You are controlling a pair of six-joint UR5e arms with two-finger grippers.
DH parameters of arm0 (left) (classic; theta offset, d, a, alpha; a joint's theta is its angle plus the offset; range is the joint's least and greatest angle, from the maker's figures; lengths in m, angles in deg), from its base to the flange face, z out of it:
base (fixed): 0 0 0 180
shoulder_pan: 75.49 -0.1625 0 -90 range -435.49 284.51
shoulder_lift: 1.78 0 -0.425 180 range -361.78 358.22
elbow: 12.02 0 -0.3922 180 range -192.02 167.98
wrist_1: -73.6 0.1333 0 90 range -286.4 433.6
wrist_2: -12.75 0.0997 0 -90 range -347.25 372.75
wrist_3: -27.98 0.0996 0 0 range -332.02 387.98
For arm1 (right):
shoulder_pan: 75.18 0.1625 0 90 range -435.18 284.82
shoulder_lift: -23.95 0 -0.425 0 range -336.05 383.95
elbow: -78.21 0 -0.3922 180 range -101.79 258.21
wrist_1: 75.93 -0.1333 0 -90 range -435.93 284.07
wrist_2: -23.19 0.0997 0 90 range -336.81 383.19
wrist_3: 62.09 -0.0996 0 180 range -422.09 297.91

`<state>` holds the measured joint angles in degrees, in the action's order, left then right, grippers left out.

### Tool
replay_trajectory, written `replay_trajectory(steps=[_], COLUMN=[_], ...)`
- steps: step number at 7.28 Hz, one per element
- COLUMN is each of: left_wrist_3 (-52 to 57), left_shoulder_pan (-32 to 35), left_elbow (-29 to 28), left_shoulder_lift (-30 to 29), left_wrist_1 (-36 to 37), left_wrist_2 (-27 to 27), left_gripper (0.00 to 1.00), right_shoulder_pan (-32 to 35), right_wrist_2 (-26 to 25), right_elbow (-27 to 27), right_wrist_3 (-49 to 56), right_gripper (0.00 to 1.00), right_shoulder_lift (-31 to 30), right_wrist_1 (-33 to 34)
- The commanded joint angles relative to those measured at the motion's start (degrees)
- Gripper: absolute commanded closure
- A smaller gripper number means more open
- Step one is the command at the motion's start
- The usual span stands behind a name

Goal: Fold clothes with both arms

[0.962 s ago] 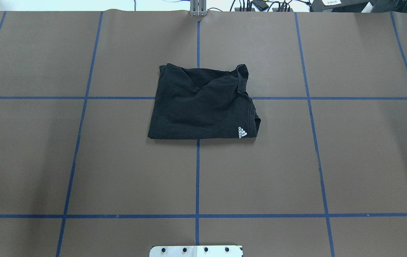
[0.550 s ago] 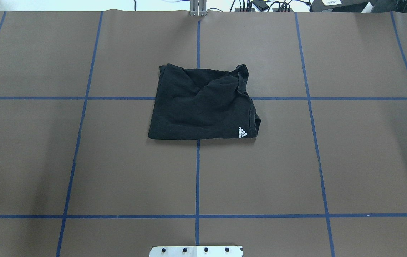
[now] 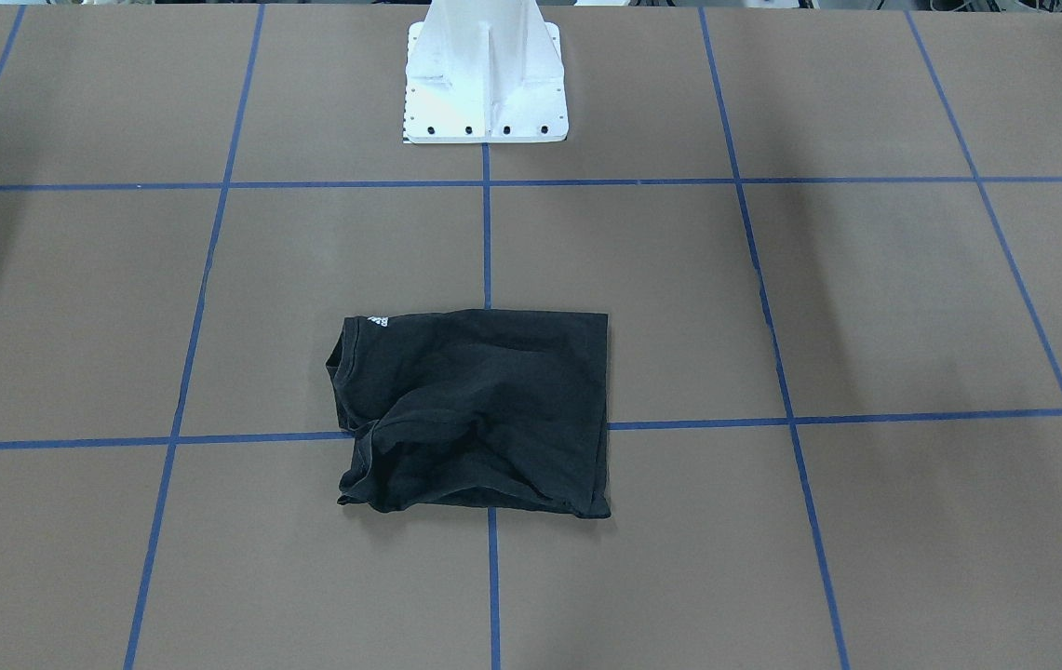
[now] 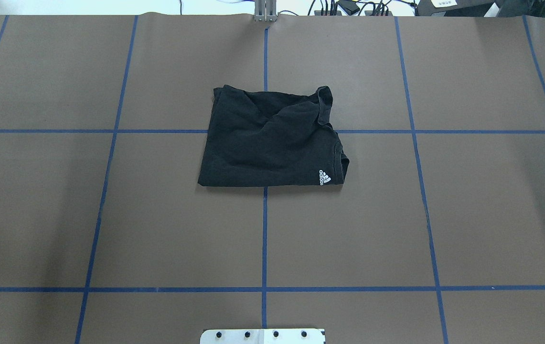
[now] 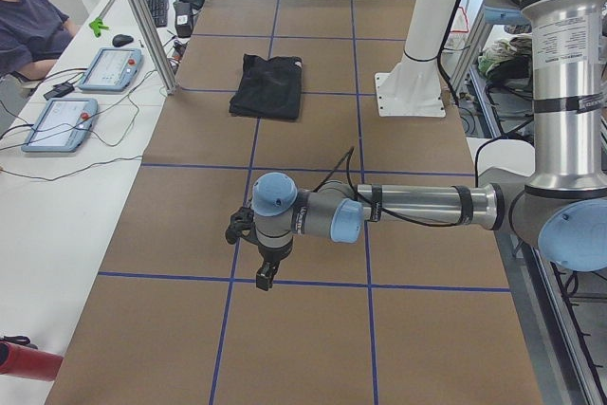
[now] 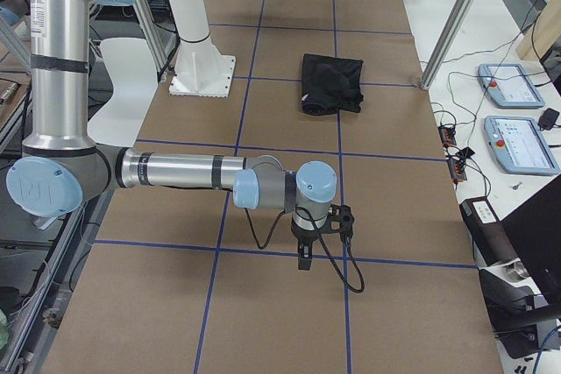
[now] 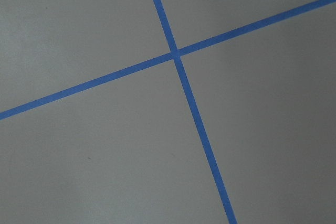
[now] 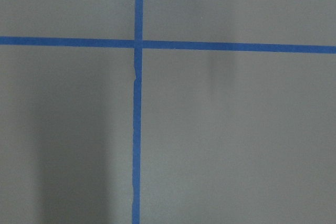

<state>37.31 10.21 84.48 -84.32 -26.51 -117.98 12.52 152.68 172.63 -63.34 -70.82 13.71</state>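
Note:
The black T-shirt [image 4: 267, 143] lies folded into a rough rectangle at the middle of the brown table, with a small white logo [image 4: 324, 177] at its near right corner. It also shows in the front-facing view [image 3: 475, 409] and both side views [image 5: 267, 87] [image 6: 331, 83]. Its large print is hidden. My left gripper [image 5: 264, 277] hangs over bare table far from the shirt, and so does my right gripper [image 6: 304, 260]. I cannot tell whether either is open or shut. Both wrist views show only table and blue tape.
The white pedestal base [image 3: 484, 74] stands at the robot's side of the table. Blue tape lines [image 4: 264, 239] grid the brown mat. Teach pendants [image 5: 59, 123] [image 6: 521, 144] and an operator [image 5: 28, 26] are on the far side.

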Motion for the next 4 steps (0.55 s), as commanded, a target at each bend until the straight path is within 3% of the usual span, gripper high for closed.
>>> replay_trajectory(steps=[1,4], left_wrist_3=[0.0,-0.1], left_shoulder_pan=[0.0,0.0], left_elbow=[-0.3,-0.1], left_shoulder_lift=[0.0,0.7], left_wrist_1=[0.0,0.0], left_wrist_2=[-0.1,-0.2], left_gripper=[0.00,0.00], right_shoulder_pan=[-0.3,-0.4], right_wrist_2=[0.1,0.0], right_elbow=[0.0,0.0], right_wrist_3=[-0.1,0.0], right_gripper=[0.00,0.00], right_shoulder_lift=[0.0,0.1], right_wrist_1=[0.1,0.0])
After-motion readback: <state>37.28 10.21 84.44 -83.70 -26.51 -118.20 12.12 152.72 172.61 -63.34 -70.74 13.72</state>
